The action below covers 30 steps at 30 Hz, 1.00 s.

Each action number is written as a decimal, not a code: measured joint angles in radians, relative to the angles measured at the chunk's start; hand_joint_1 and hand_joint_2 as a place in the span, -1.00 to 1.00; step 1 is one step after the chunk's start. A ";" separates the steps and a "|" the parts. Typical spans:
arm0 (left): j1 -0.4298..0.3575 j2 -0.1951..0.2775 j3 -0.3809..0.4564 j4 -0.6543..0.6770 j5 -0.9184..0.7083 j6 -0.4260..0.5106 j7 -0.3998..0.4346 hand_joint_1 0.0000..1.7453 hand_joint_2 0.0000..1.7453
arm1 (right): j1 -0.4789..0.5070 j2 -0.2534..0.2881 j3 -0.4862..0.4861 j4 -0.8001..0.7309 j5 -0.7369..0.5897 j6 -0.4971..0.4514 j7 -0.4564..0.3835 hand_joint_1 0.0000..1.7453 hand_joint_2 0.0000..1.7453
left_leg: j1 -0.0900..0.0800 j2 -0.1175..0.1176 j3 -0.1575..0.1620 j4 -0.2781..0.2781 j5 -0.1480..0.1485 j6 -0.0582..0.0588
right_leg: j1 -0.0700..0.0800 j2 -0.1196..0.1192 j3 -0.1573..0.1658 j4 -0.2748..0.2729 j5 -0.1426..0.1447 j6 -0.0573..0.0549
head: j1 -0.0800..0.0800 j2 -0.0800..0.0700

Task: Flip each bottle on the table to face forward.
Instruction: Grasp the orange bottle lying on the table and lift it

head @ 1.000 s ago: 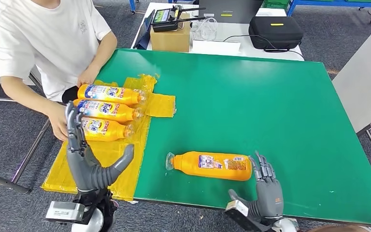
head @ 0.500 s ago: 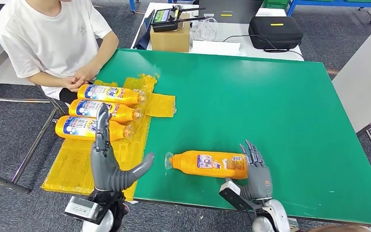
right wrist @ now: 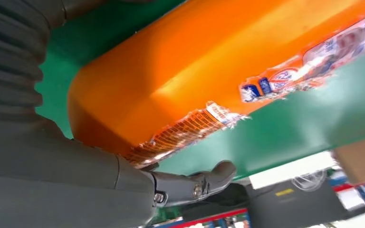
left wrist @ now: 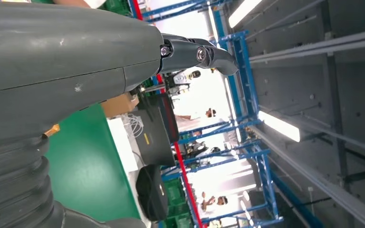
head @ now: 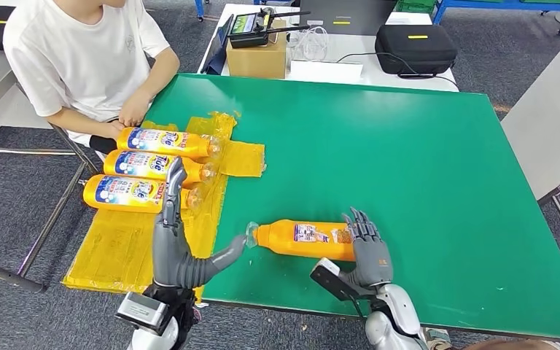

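Both hands flank an orange plastic detergent bottle [head: 308, 239] lying on the green table [head: 408, 160].

On the left, three orange blue-labelled bottles [head: 146, 175] lie side by side on crumpled yellow plastic sheeting [head: 138, 240], caps toward the table's middle, in front of a seated person in a white t-shirt [head: 87, 58]. The left hand [head: 179, 244] stands upright at the near table edge, fingers [head: 172, 191] straight and raised, thumb spread toward the lone bottle's clear cap [head: 251, 235]; it holds nothing. That bottle lies on its side near the front edge, long axis left to right, cap left, its back label up. The right hand [head: 367, 251] stands against its base, fingers [head: 357, 222] fanned apart along the bottle's end, touching it; I cannot tell whether they grip.
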 joint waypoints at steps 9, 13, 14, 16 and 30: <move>0.003 0.000 0.004 0.001 -0.028 -0.010 0.031 -1.00 1.00 | -0.094 -0.025 0.081 0.042 0.179 0.136 0.212 -1.00 1.00 | 0.000 0.002 0.009 0.000 0.000 0.000 | 0.000 0.001 0.007 0.000 0.000 0.000 | 0.000 0.000; 0.004 0.000 0.010 0.001 -0.033 -0.010 0.035 -1.00 1.00 | -0.121 -0.033 0.107 0.059 0.203 0.163 0.231 -0.19 1.00 | 0.000 0.001 0.012 0.000 0.000 0.000 | 0.000 0.001 0.011 0.000 0.000 0.000 | 0.000 0.000; 0.005 0.000 0.012 0.001 -0.034 -0.010 0.036 -1.00 1.00 | -0.124 -0.034 0.111 0.063 0.204 0.167 0.234 0.30 1.00 | 0.000 0.001 0.013 0.000 0.000 0.000 | 0.000 0.001 0.012 0.000 0.000 0.000 | 0.000 0.000; 0.005 0.000 0.014 0.001 -0.036 -0.010 0.038 -1.00 1.00 | -0.133 -0.036 0.121 0.073 0.217 0.180 0.246 0.90 1.00 | 0.000 0.001 0.014 0.000 0.000 0.000 | 0.000 0.001 0.013 0.000 0.000 0.000 | 0.000 0.000; 0.003 0.000 0.022 0.019 -0.052 -0.012 0.057 -1.00 1.00 | -0.213 -0.039 0.158 0.193 0.255 0.191 0.274 1.00 1.00 | 0.000 0.001 0.018 0.000 0.000 0.000 | 0.000 0.001 0.016 -0.001 0.000 0.000 | 0.000 0.000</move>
